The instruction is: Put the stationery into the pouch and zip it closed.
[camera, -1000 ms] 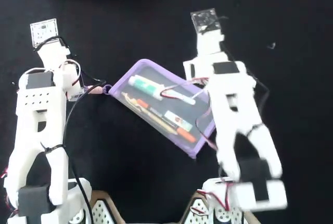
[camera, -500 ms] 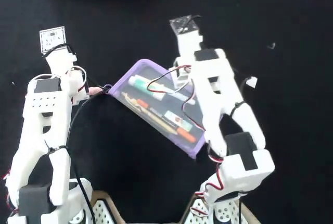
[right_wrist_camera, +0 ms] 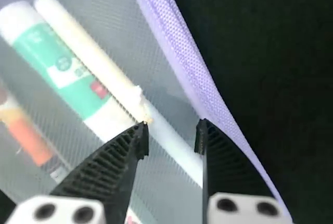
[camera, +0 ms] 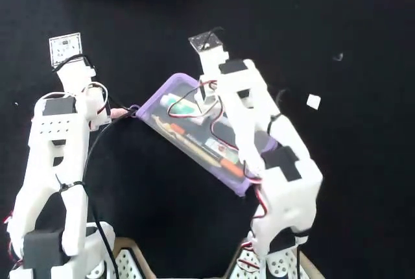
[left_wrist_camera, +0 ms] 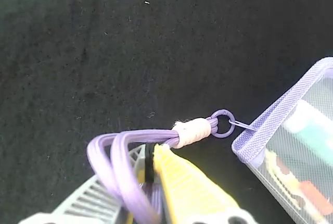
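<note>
**Strap clamped, jaws poised over mesh**

The left wrist view showed the left gripper [left_wrist_camera: 152, 153] clamped on the purple strap [left_wrist_camera: 112, 151] at the pouch [left_wrist_camera: 296, 146] corner. The right wrist view showed the right gripper [right_wrist_camera: 170, 133] narrowly parted over the pouch's mesh, above a white pen [right_wrist_camera: 78, 41] and glue stick [right_wrist_camera: 52, 57]. From above, the right arm [camera: 259, 136] hid part of the pouch, and a white scrap [camera: 313, 102] lay well apart from it.

- High view looks down from above over the whole table [camera: 363, 32]
- Left wrist view sits close, facing the pouch [left_wrist_camera: 248, 148] corner
- Right wrist view looks down closer still, onto the same pouch
</note>
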Available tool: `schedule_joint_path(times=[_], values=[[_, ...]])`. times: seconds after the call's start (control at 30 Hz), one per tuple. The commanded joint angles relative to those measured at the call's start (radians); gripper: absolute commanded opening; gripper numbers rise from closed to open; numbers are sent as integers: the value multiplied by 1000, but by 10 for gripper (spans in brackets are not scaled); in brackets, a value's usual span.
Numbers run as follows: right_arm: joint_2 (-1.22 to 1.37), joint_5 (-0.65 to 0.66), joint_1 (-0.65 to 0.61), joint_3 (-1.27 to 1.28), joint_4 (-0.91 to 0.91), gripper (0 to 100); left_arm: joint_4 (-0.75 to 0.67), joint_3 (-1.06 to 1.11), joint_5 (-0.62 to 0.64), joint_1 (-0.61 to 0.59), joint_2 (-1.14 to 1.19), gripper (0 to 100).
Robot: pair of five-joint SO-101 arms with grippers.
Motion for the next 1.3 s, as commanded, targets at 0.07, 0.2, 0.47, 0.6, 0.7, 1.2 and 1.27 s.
schedule_joint_path(times=[0.07,0.2,0.47,0.6,0.7,1.2,1.27], values=[[225,-31,23,-271,207,159,-12,-7,0,2,-18,29],[427,-54,37,-553,410,159,-12,-18,0,-58,-25,29],[746,-78,49,-1070,643,159,15,-25,-133,-226,-25,29],[697,-86,49,-990,638,158,87,-91,-192,-308,-25,29],[697,-89,49,-987,638,158,158,-150,-255,-349,-25,29],[697,-89,51,-987,637,158,399,-364,-563,-615,-25,29],[697,-89,51,-987,637,158,400,-355,-608,-645,-21,29]])
